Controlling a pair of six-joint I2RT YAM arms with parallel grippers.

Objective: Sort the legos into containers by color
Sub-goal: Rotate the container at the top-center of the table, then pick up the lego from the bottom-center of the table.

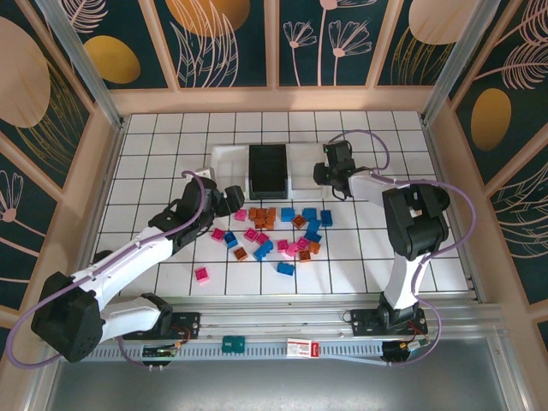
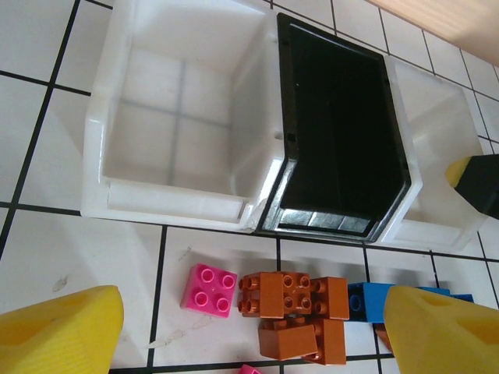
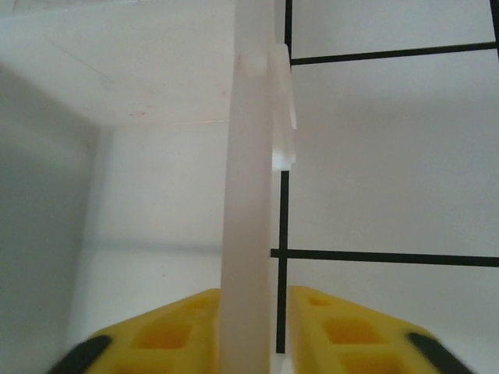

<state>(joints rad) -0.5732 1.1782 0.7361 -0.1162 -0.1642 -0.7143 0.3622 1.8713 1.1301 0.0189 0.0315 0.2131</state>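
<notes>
Behind legos — three containers: two white, one black. Left claw spread; right claw partly open astride wall of white container.

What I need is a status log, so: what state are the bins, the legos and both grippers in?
left white bin: upright, empty.
black bin: upright, no bricks visible inside.
right white bin: upright, wall between the right gripper's parted fingers.
legos: loose, mixed colours, all outside the bins.
left gripper: open, above the legos, holding nothing.
right gripper: partly open, astride the right white bin's wall.
</notes>
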